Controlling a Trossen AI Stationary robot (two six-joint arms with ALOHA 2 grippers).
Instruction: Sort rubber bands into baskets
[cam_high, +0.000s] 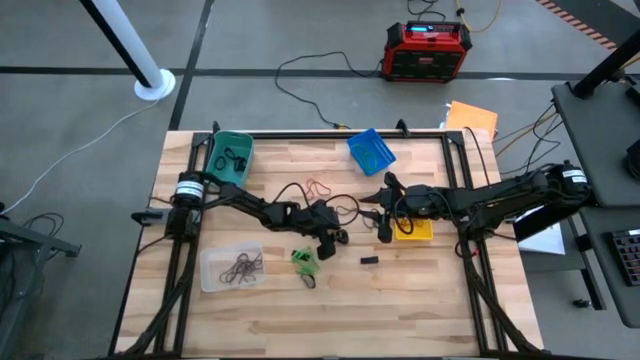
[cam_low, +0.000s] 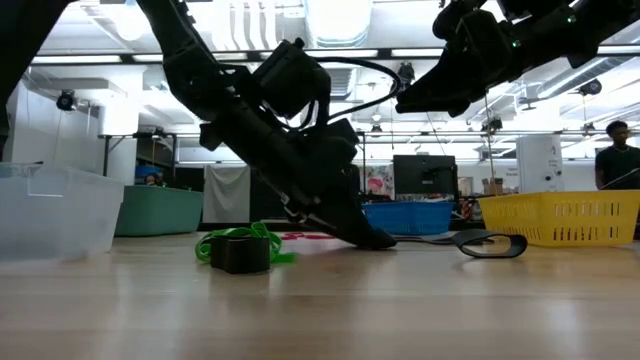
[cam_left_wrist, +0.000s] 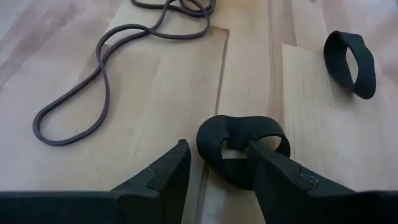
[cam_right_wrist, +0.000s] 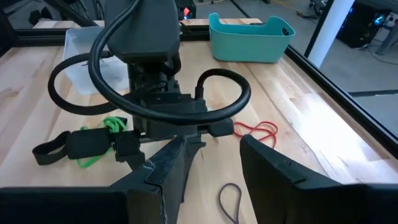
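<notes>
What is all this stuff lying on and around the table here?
Teal basket: one, table's far left corner, dark bands inside.
Blue basket: one, far edge, middle.
Yellow basket: one, under the right arm.
Clear basket: one, near left, dark bands inside.
Green bands: a small bunch, table centre.
Red band: one, far centre.
Wide black band: one, one finger of the left claw inside its loop.
Another wide black band: one, centre-right.
Red box: one, floor beyond the table.
Left claw: open, at the tabletop.
Right claw: open, raised.
</notes>
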